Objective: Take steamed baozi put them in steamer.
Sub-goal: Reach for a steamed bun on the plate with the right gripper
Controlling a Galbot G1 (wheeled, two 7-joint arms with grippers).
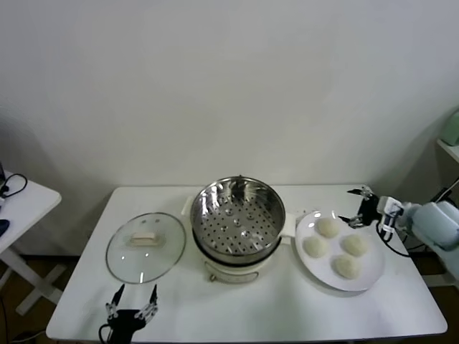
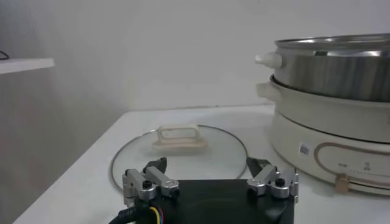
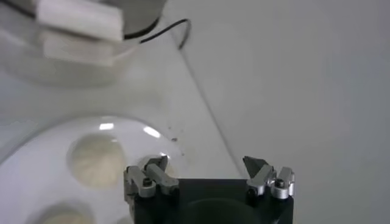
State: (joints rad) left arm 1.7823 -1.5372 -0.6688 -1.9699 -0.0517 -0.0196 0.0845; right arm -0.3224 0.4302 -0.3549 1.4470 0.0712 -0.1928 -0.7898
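Right gripper [image 1: 361, 206], jaws spread and empty, hangs at the frame's right, just beyond the plate [image 1: 366, 276], the nearest baozi [image 1: 328, 228] lower-left of it.

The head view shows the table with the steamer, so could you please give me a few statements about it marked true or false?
1. Four steamed baozi lie on the white plate. True.
2. The steamer already holds a bun. False: its perforated bottom is bare.
3. The glass lid sits on the steamer. False: it lies flat on the table, on the steamer's left.
4. The right gripper is open at the plate's far right edge, holding nothing. True.
5. The left gripper grips the lid's handle. False: it is open at the table's near edge, short of the lid.
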